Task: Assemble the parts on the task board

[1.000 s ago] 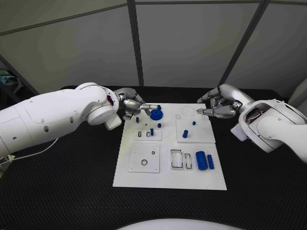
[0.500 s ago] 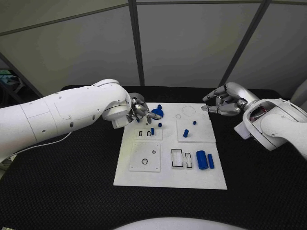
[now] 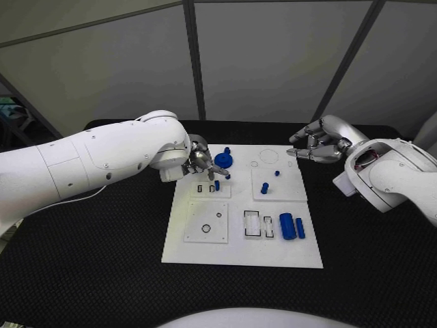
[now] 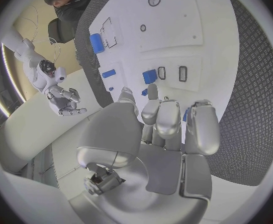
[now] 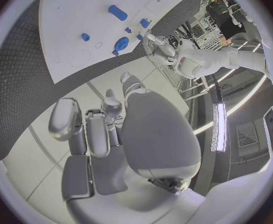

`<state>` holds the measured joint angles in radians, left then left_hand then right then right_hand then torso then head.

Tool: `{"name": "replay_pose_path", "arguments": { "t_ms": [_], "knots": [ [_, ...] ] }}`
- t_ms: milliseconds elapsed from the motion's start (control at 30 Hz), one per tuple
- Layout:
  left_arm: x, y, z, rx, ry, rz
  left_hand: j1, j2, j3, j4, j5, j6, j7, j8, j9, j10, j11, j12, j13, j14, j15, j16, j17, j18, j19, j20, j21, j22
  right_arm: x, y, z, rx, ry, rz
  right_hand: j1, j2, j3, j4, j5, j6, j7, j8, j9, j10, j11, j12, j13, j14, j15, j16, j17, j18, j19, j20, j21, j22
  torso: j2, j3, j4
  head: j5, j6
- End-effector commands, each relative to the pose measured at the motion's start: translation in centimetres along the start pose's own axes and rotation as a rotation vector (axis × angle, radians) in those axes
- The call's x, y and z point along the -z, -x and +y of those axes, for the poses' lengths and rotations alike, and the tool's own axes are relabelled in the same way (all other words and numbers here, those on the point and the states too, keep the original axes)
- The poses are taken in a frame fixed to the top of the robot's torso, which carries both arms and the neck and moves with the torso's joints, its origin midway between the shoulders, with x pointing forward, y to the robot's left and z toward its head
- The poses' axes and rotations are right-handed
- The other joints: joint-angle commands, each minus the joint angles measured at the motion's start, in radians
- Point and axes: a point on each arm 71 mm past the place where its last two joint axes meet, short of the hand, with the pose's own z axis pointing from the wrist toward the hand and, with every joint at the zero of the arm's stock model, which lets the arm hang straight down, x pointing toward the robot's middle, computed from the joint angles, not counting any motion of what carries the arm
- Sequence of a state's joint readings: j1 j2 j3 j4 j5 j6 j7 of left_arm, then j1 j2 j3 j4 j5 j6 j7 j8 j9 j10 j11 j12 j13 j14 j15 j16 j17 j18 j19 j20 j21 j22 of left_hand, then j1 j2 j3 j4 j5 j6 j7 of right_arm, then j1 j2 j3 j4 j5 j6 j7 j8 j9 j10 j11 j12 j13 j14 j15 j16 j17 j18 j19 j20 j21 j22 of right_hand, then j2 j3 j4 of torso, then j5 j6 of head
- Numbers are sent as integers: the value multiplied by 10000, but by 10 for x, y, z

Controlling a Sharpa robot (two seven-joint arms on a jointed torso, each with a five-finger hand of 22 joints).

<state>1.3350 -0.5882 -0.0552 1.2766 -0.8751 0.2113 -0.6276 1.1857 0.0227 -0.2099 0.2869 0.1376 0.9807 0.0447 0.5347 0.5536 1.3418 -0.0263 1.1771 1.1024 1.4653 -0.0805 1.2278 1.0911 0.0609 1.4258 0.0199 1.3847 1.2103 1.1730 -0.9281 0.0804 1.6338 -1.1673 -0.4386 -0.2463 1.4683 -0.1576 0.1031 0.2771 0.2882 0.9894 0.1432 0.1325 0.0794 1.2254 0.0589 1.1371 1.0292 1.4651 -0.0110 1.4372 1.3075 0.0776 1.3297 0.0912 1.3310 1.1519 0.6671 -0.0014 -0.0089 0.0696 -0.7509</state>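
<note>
Left hand (image 3: 205,164) sits over the far-left part of the task board (image 3: 243,256), fingers (image 4: 167,124) curled together and pointing down at a small blue peg (image 3: 216,185) standing by the two slots there. Whether they pinch anything, I cannot tell; the fingertips hide the contact.

Blue round knob (image 3: 222,160) lies just beyond the left hand on the board. Blue cylinder (image 3: 287,227) lies on the board's near-right part, well apart from both hands.

Right hand (image 3: 317,145) hovers off the board's far-right corner above the worktop (image 3: 91,273), fingers loosely curled, holding nothing.

Judgement: reaching to pick up the peg at far-left station. Next move calls for lowering to the peg, then closing the fingers on it.
</note>
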Motion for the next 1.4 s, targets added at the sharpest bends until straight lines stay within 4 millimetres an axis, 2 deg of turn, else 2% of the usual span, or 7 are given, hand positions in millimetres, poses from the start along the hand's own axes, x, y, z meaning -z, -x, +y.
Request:
{"name": "replay_pose_path", "arguments": {
  "t_ms": [33,500,600,900,1400],
  "knots": [
    [0,-2,1,-450,330,324,18,102,-56,11,-26,-87,-7,48,26,7,-10,57,34,78,-80,41,10,93,119,5,81,59,-1,1,1,63,24,-116,-120,-13,-2,52,85,71,-17,74,-20,-63,-36,-39,-22,456,-67,-39,189,144,-95,10,-38,-31,9,-5,2,-23,-14],
    [-2,-2,-1,-668,485,483,44,139,-53,-1,-17,-121,-3,58,60,-13,-8,32,-2,76,-79,35,5,86,151,3,88,87,-2,0,2,56,47,-124,-141,-14,4,61,119,53,-18,75,-33,-143,-37,-143,-153,436,-72,-106,99,180,-188,2,-159,-214,28,5,-2,-2,-63],
    [-4,-2,-2,-679,487,494,57,157,-49,-6,-12,-135,-1,60,74,-23,-7,19,-18,75,-78,30,1,90,147,4,71,60,-2,0,2,55,57,-126,-146,-19,4,62,122,47,-18,75,-37,-174,-37,-182,-199,431,-73,-125,75,188,-210,0,-190,-257,32,2,20,-15,-65],
    [-7,-2,-6,-711,456,532,220,230,-3,-61,12,-207,9,88,162,-63,2,-15,-67,71,-71,21,-2,91,174,6,31,34,-3,-1,4,42,112,-94,-155,-21,10,65,129,25,-16,72,-48,-235,-36,-259,-292,411,-75,-190,-12,210,-266,-4,-273,-374,35,9,-3,31,-125],
    [-9,-4,-7,-893,512,765,419,267,82,-122,19,-248,11,122,249,-65,2,1,-63,73,-69,20,6,78,221,7,34,88,-4,-3,5,43,142,-27,-167,-14,18,71,134,25,-16,79,-53,-255,-37,-290,-330,394,-76,-246,-88,224,-302,-7,-332,-453,35,13,-1,2,-174]
  ]
}}
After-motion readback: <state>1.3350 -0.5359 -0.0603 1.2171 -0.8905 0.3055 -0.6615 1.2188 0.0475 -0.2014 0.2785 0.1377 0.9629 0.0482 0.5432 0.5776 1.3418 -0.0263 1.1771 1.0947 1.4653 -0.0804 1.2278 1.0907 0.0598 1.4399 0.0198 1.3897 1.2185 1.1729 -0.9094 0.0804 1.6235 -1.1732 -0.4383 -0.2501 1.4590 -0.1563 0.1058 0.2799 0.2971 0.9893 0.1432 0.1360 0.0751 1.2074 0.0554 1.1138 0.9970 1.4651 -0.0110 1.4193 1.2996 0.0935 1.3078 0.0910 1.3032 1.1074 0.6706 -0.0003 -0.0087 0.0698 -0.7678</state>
